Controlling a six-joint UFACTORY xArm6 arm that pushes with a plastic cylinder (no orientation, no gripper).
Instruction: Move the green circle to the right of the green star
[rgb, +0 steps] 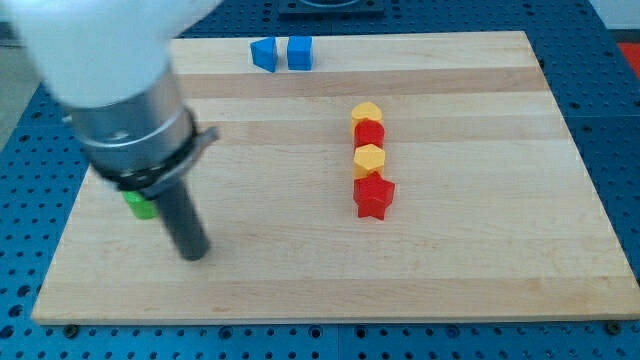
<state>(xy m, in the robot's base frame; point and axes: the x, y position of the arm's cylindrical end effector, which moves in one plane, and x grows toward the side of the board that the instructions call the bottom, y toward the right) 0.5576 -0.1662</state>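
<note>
A small green block (139, 206) peeks out from behind my arm at the view's left; its shape cannot be made out, and I see no second green block. The arm's big grey and white body covers the upper left of the board. My dark rod comes down from it, and my tip (193, 254) rests on the board just below and to the right of the green block, a short gap away from it.
Two blue blocks (281, 53) sit side by side at the board's top edge. A column in the middle runs yellow (367, 113), red (370, 134), yellow (369, 158), then a red star (374, 196). The wooden board (480, 250) lies on a blue perforated table.
</note>
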